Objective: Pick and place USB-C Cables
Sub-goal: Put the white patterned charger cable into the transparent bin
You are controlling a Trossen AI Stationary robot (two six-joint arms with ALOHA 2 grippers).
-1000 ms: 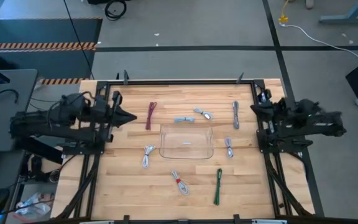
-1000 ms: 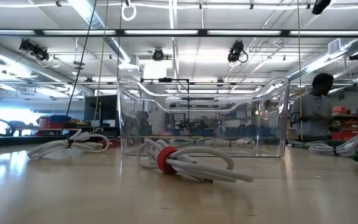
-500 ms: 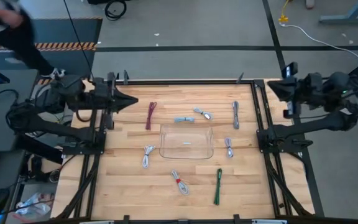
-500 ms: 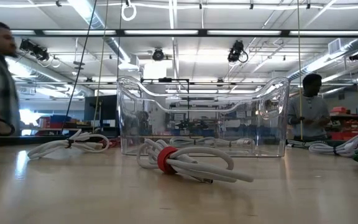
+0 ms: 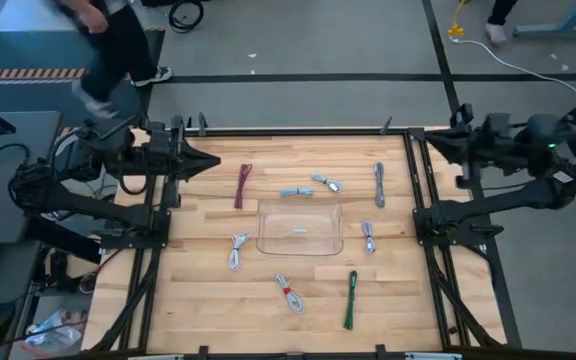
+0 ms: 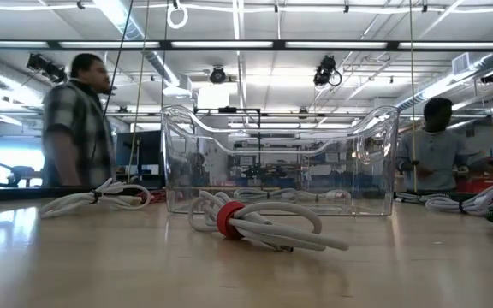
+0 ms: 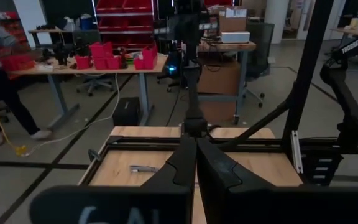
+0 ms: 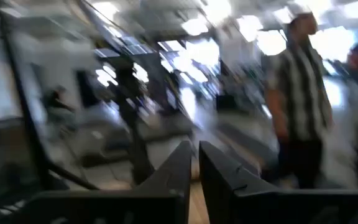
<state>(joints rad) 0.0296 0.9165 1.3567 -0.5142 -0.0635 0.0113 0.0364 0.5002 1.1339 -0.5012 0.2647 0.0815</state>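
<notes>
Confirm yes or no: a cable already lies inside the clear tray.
No: in the high view the clear tray shows only bare wood through its floor, and every cable lies on the table around it.

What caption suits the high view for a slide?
Eight cables surround an empty clear tray while the left gripper and right gripper wait at the table's edges.

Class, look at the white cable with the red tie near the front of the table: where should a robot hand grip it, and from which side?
Grip the white cable with the red tie at the tied middle, coming straight down from above. It lies flat on the table, and the tie pinches its strands into one narrow waist, so fingers placed across that waist would probably catch every strand. The loose loops at either end would likely slip free.
</notes>
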